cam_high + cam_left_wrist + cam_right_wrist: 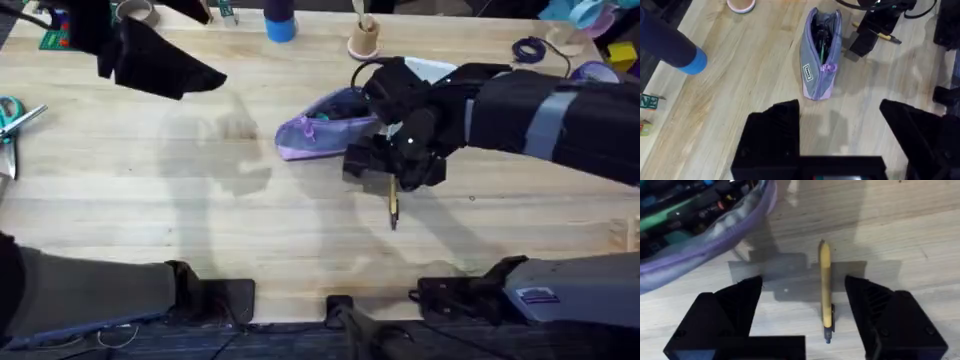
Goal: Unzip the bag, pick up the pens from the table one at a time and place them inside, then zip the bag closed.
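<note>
Right gripper (805,315) poised over the pen (825,287), seen through the right wrist camera: I have the two black fingers (730,315) spread wide with nothing between them but the pen, which lies flat on the table (920,225) and sits closer to one finger than the other. I judge the main hazard to be this off-centre alignment; if I close from here, the nearer finger would likely meet the barrel first and roll or skid the thin pen sideways across the smooth wood instead of pinching it. A second hazard is the bag (705,245), just beside the gripper at the upper left of this frame: a descent that drifts that way could snag its lilac edge and drag it.

In the overhead frame the right arm reaches from the upper right edge leftward to the table centre, its wrist bent down over the pen (393,205), whose dark tip pokes out below the gripper (392,178). The bag (320,128) lies at centre, unzipped, with items visible inside.

The left gripper (840,135) hangs back above bare table, fingers parted and empty, looking toward the bag (819,55) and well apart from it
</note>
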Action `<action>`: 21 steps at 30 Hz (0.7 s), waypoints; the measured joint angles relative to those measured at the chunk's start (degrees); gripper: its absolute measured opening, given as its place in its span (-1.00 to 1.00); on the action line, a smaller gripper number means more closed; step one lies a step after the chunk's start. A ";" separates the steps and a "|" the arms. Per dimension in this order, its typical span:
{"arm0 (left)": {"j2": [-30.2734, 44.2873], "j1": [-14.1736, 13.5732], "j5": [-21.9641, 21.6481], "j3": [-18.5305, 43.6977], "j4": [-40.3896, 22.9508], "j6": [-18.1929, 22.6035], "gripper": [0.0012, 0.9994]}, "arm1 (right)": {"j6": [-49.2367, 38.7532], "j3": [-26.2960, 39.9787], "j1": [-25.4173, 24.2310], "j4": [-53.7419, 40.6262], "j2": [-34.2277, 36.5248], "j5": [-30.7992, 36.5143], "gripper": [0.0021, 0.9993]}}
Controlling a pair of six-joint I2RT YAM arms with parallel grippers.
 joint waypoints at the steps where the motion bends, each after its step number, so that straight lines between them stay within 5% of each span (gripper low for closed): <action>1: 0.02 0.00 -0.02 0.00 -0.01 0.00 0.99 | -0.01 -0.08 0.00 0.01 -0.01 -0.37 0.99; 21: 0.00 0.00 -0.02 0.00 -0.01 0.00 0.99 | 5.13 -0.01 -4.36 -0.07 0.00 -3.35 0.99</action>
